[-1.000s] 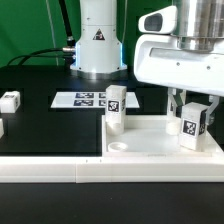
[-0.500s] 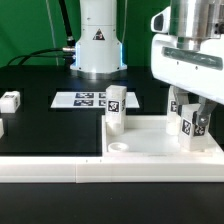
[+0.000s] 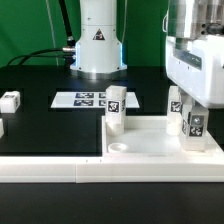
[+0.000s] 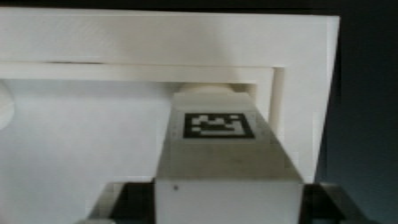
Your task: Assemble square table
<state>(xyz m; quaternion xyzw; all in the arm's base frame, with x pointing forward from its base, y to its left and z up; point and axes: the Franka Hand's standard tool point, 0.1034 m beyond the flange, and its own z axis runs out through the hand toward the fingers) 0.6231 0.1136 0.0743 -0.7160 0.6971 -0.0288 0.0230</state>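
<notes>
On the black bench (image 3: 50,125) the square table slab (image 3: 150,137) is lying with two legs standing in two corner sockets. The end effector (image 3: 191,118) is straddling the third leg (image 3: 193,132) at the exterior view's right corner; whether it is clamping or letting go, I cannot tell. It is probably screwing this leg in, calling next for a fresh grasp and another turn; since a second ago the wrist has been turning and the leg with it.
</notes>
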